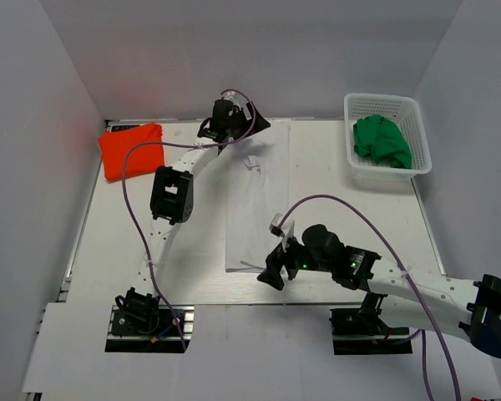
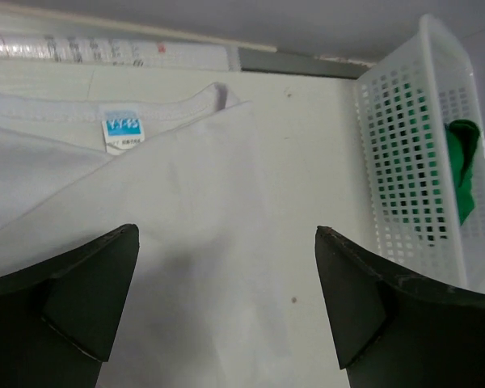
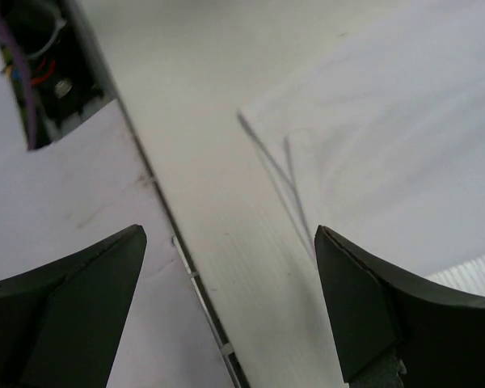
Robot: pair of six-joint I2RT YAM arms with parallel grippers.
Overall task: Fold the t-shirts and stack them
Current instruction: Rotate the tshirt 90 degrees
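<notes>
The left gripper (image 2: 226, 299) stands with its fingers wide apart and nothing between them, above the far end of the white t-shirt (image 1: 257, 196); its wrist view alone shows the collar seam and a small blue neck label (image 2: 121, 131) just beyond the fingers; that label cannot be made out from above. The right gripper (image 3: 230, 303) is likewise spread wide and empty, hanging over the near right corner of the same shirt; its wrist view shows the shirt's hem edge and corner lying on the table (image 3: 226, 202), with a table seam running beside it.

From above, the white t-shirt lies as a long folded strip down the middle of the table, running from far to near; the left gripper sits at its far end, the right gripper at its near end. The orange t-shirt (image 1: 131, 150) lies folded at the far left corner, well apart from both grippers. The green t-shirt (image 1: 382, 140) is bunched inside the white basket (image 1: 417, 113) at the far right; the left wrist view catches that basket and a patch of green through its lattice.
</notes>
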